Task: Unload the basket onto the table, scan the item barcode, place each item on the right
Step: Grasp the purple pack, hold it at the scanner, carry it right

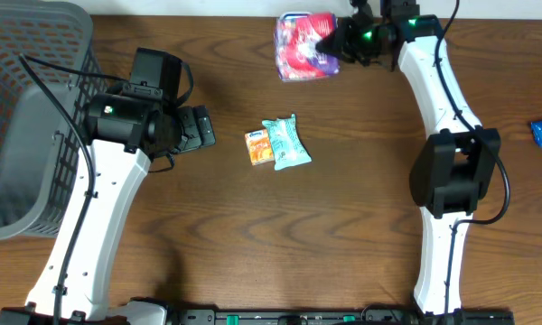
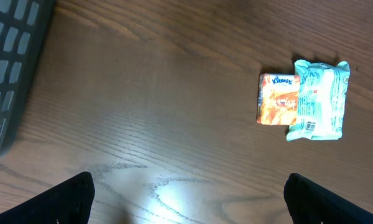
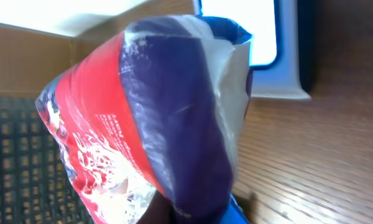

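Red-and-purple bag (image 1: pixel 300 45) sits pinched in my right gripper (image 1: pixel 332 41) at the far edge of the table (image 1: pixel 343 226), jutting leftward, spread left gripper (image 1: pixel 201 128) well apart.

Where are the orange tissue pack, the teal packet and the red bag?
tissue pack (image 2: pixel 276 99): left wrist view, middle of its orange face.
teal packet (image 1: pixel 286 144): overhead view, its middle.
red bag (image 1: pixel 298 50): overhead view, its red front.

The right gripper (image 1: pixel 336 38) pinches a red and purple bag (image 1: pixel 300 45). Just past the left gripper (image 1: pixel 205 127), which is spread wide, lie an orange pack (image 1: pixel 256 147) and a teal packet (image 1: pixel 285 143), touching
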`<state>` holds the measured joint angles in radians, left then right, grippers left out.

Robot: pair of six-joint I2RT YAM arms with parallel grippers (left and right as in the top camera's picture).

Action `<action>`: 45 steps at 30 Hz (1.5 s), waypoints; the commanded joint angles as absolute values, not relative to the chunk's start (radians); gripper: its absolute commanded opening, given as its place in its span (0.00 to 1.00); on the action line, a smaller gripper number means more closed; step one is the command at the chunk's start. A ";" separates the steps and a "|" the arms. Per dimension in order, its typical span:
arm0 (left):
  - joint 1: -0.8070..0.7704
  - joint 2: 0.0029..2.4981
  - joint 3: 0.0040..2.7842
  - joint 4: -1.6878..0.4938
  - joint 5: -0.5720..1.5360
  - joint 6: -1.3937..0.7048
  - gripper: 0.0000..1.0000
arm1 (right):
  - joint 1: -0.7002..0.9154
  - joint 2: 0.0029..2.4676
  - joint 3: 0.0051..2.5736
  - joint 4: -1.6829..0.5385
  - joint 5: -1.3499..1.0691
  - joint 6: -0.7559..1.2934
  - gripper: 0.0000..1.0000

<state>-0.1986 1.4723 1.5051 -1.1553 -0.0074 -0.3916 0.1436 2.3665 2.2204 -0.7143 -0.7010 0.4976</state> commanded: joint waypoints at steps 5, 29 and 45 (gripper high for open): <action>-0.195 1.470 1.513 -1.159 -0.028 -0.385 0.98 | 0.281 2.393 2.238 -0.480 -0.465 0.831 0.01; -0.195 1.470 1.513 -1.159 -0.028 -0.385 0.98 | -0.171 2.155 2.236 -1.060 0.295 0.389 0.01; -0.195 1.470 1.513 -1.159 -0.028 -0.385 0.98 | -0.443 2.341 2.235 -0.899 0.241 0.354 0.49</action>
